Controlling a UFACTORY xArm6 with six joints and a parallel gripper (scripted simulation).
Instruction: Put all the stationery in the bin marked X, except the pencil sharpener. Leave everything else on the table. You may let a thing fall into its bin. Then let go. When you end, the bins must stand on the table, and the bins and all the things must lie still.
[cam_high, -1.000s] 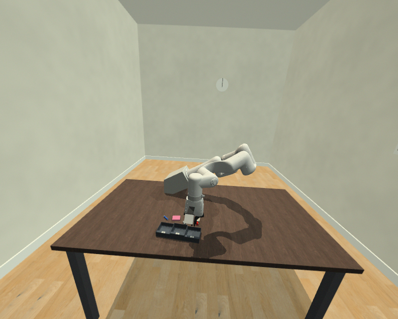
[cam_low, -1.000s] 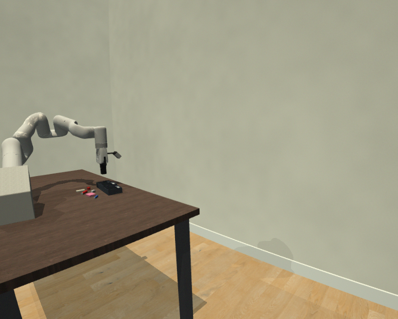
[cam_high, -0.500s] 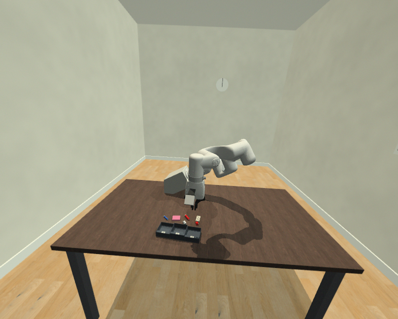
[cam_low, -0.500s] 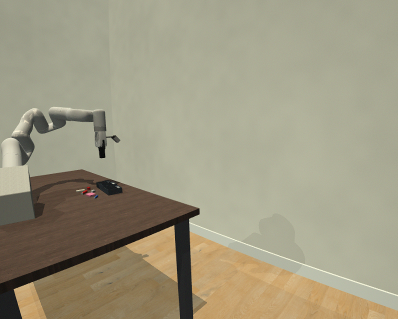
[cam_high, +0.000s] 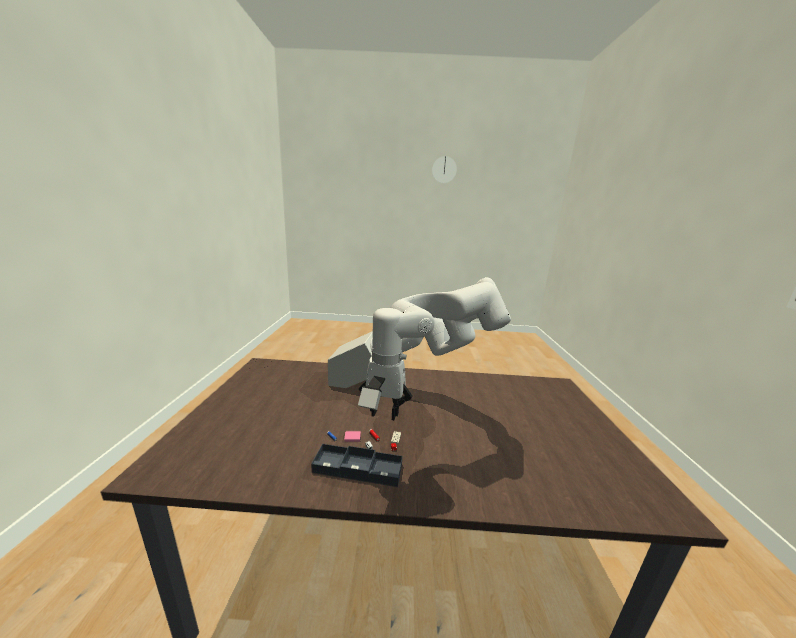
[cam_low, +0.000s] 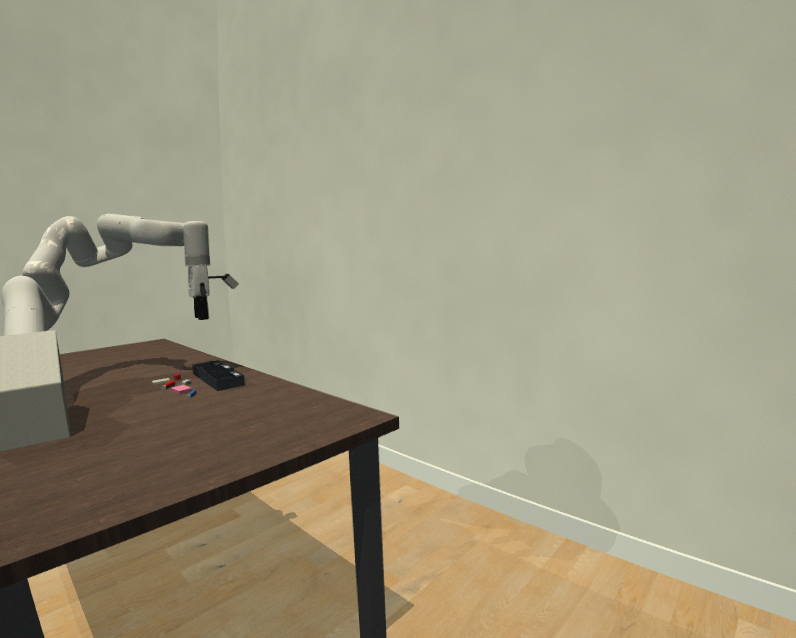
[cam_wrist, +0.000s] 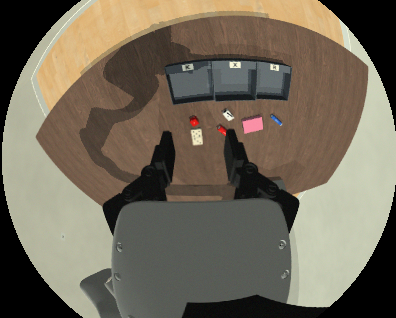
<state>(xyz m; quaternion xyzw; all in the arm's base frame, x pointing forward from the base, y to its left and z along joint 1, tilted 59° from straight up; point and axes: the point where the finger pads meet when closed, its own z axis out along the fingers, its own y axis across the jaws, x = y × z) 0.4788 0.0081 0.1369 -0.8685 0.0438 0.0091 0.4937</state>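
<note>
Bin (cam_wrist: 233, 81) labels: K, X and one too small to read.

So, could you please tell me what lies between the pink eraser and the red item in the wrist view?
A small white object lies between the pink eraser and the red item.

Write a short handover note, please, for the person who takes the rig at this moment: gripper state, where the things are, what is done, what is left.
Gripper: open, holding nothing, raised above the table.
Bins: three in a row; nothing visible inside any; the labels are K, X and one too small to read.
Beside the bins: blue item, pink block, small white piece, two red items, a beige card.
Done: nothing binned.
Left: all stationery, except the sharpener, into bin X.
</note>
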